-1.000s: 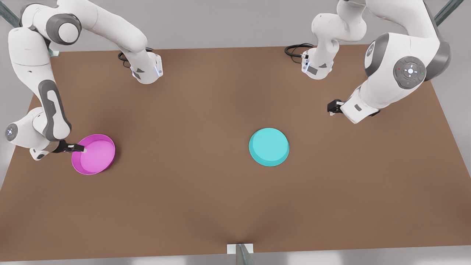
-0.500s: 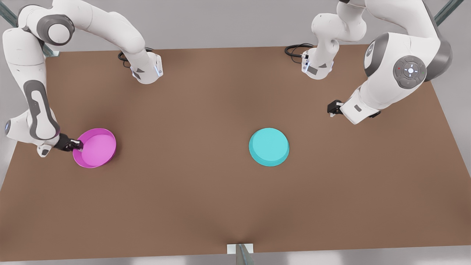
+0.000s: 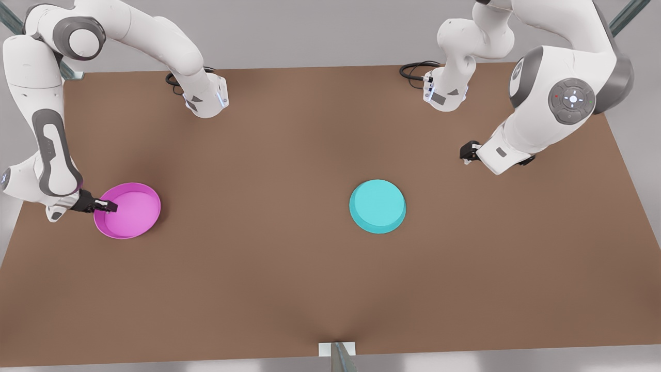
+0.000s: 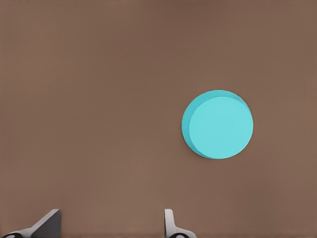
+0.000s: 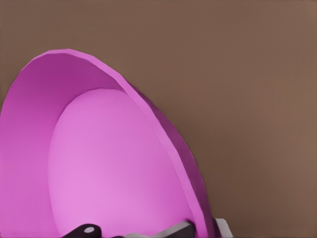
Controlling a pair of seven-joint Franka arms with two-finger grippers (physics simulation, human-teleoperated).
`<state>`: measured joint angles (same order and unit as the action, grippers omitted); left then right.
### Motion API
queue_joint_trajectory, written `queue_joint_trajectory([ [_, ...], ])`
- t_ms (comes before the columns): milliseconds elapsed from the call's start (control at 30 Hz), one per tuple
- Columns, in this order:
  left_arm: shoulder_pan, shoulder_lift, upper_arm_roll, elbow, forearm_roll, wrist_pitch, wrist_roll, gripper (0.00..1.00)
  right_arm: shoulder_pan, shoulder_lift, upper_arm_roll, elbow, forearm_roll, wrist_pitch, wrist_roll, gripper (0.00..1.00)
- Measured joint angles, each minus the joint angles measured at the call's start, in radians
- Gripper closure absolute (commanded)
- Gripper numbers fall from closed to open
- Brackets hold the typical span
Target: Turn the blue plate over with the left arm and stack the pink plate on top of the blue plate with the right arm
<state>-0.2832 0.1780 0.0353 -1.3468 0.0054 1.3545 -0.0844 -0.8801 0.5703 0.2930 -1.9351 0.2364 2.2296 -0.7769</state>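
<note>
The pink plate is at the front view's left, open side up and tilted. My right gripper is shut on its rim at the edge facing the table's left side. In the right wrist view the pink plate looms close, and the right gripper pinches its rim. The blue plate lies right of the table's middle, flat base up as far as I can tell. My left gripper hovers open, off to the far right of it. The left wrist view looks down on the blue plate beyond the left gripper.
The brown table has both arm bases at its far edge, one left and one right, each with a black cable. A small metal post stands at the near edge. Bare tabletop lies between the two plates.
The right gripper has shifted the pink plate slightly toward the table's far side and then to the front view's left. The left arm has barely moved. The blue plate has stayed put.
</note>
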Motion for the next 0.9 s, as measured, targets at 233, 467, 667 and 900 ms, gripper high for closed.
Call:
queue_joint_trajectory([
  [233, -0.001, 0.000, 0.000, 0.000, 0.002, 0.000, 0.000, 0.00, 0.008, -0.025, 0.000, 0.001, -0.079, 0.010, 0.193, 0.00],
  [467, -0.002, 0.000, 0.000, 0.000, 0.013, 0.000, 0.000, 0.00, 0.117, -0.078, -0.009, -0.006, -0.472, 0.065, 0.492, 0.00],
  [667, -0.002, 0.000, 0.000, 0.000, 0.014, 0.000, -0.002, 0.00, 0.094, -0.062, -0.003, -0.010, -0.422, 0.064, 0.461, 0.00],
  [900, 0.000, 0.002, 0.000, 0.002, 0.014, 0.001, -0.005, 0.00, 0.068, 0.003, 0.020, 0.014, -0.215, 0.078, 0.337, 0.00],
])
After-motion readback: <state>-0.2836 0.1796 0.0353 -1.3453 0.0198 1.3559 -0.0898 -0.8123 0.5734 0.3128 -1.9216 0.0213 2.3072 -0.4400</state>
